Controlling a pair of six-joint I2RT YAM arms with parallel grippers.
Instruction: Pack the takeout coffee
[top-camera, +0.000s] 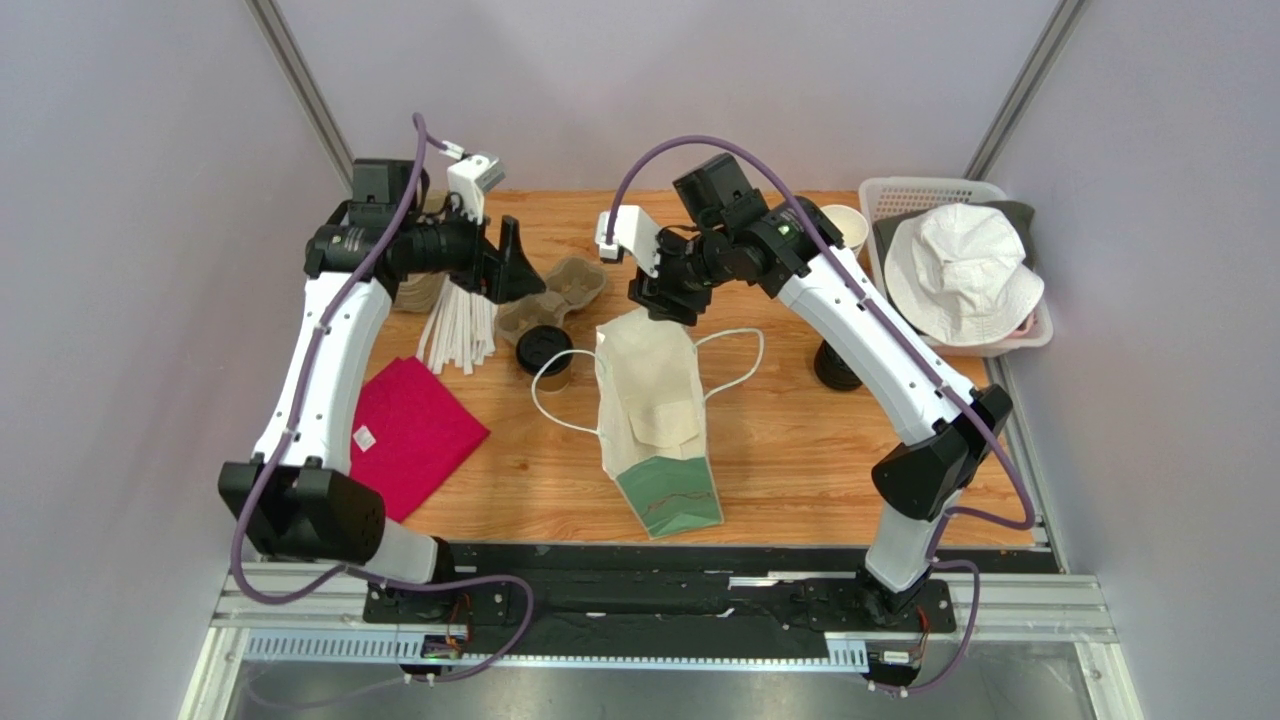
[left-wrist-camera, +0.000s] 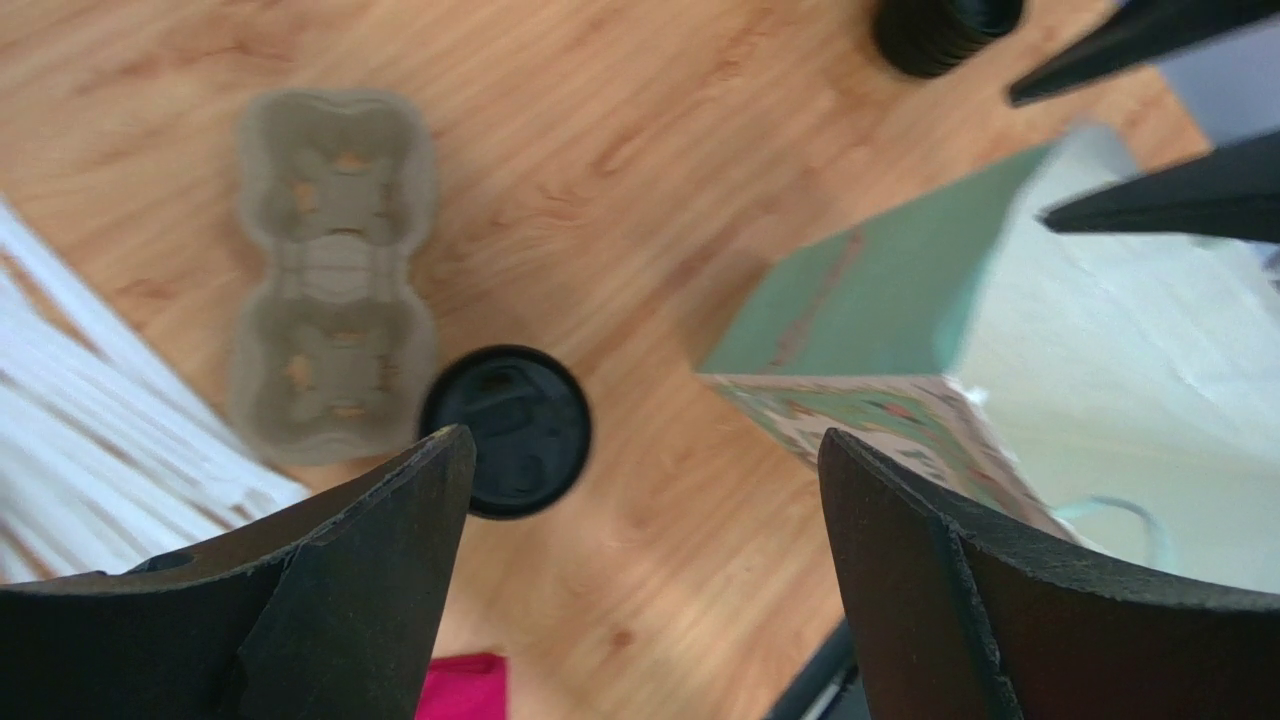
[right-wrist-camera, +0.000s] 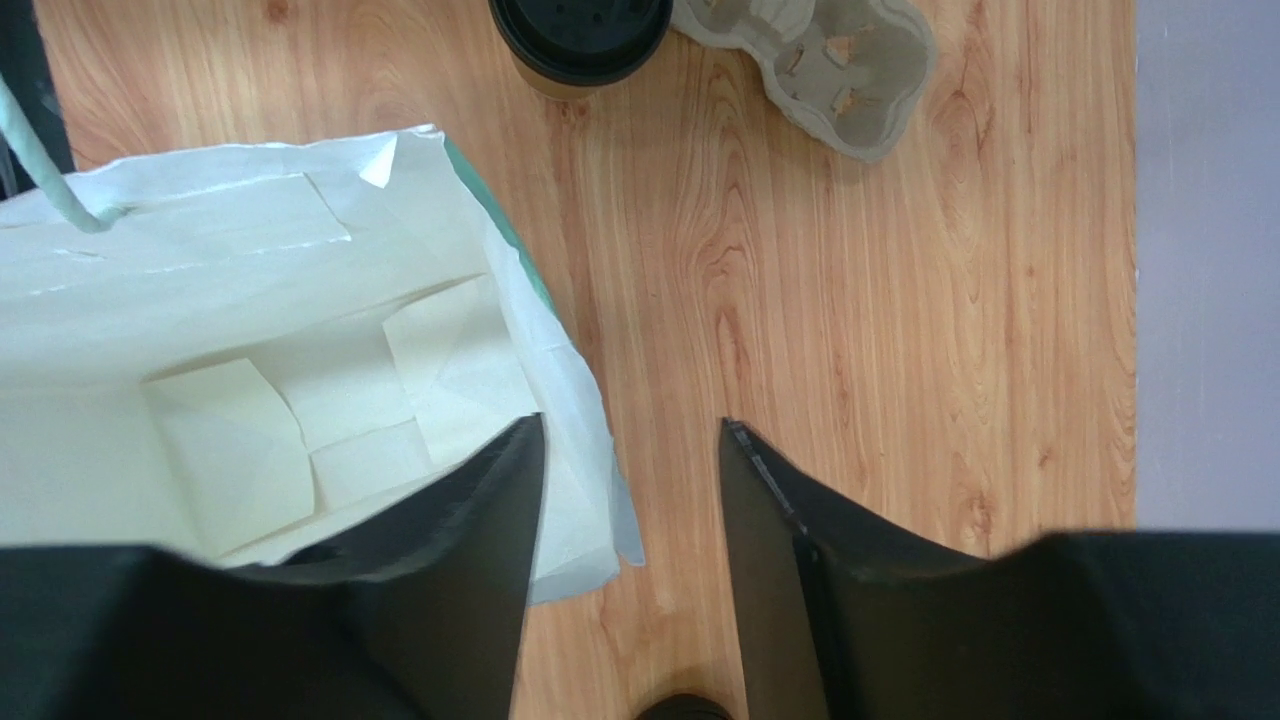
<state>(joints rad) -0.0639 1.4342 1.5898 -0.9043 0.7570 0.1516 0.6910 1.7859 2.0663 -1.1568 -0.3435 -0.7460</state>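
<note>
The takeout coffee (top-camera: 544, 353), a brown paper cup with a black lid, stands on the table left of the open paper bag (top-camera: 657, 420). It shows in the left wrist view (left-wrist-camera: 507, 432) and at the top of the right wrist view (right-wrist-camera: 582, 30). My left gripper (top-camera: 522, 270) is open and empty above and behind the cup; in its own view (left-wrist-camera: 643, 443) the cup sits by the left finger. My right gripper (top-camera: 670, 305) is open at the bag's far rim (right-wrist-camera: 579, 450), one finger over the bag's inside and one outside (right-wrist-camera: 628, 426).
A grey pulp cup carrier (top-camera: 549, 297) lies behind the cup. White straws (top-camera: 457, 330) and a red cloth (top-camera: 409, 428) lie at the left. A stack of black lids (top-camera: 837, 365) stands right of the bag. A white basket (top-camera: 902, 195) holds a white hat.
</note>
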